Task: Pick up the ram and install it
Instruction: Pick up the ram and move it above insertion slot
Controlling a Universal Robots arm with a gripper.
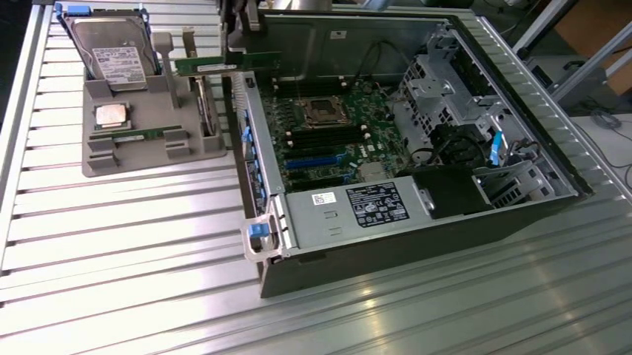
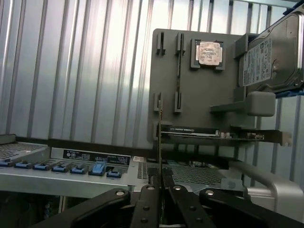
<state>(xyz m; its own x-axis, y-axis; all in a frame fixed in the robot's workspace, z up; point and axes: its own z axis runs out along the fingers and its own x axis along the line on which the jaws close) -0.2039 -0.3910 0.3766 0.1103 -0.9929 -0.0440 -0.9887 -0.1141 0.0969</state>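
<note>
The ram (image 1: 210,68), a narrow green stick with a white label, hangs in the air above the gap between the grey parts holder (image 1: 148,151) and the open computer case (image 1: 266,148). My gripper (image 1: 244,58) is shut on its middle. In the wrist view the ram (image 2: 159,137) is seen edge-on, rising as a thin line from between my closed fingertips (image 2: 153,184) of the gripper (image 2: 159,183). A second, similar stick (image 1: 138,135) lies in the holder. The motherboard's dark memory slots (image 1: 318,137) lie inside the case, beside the processor socket (image 1: 321,111).
The holder also carries a hard drive (image 1: 114,52), a square silver processor chip (image 1: 111,116) and an upright card (image 1: 203,103). Inside the case are a power supply (image 1: 356,207), drive cages (image 1: 439,81) and cables. Blue latches (image 2: 97,167) line the case wall. Ribbed metal table (image 1: 118,244) all around.
</note>
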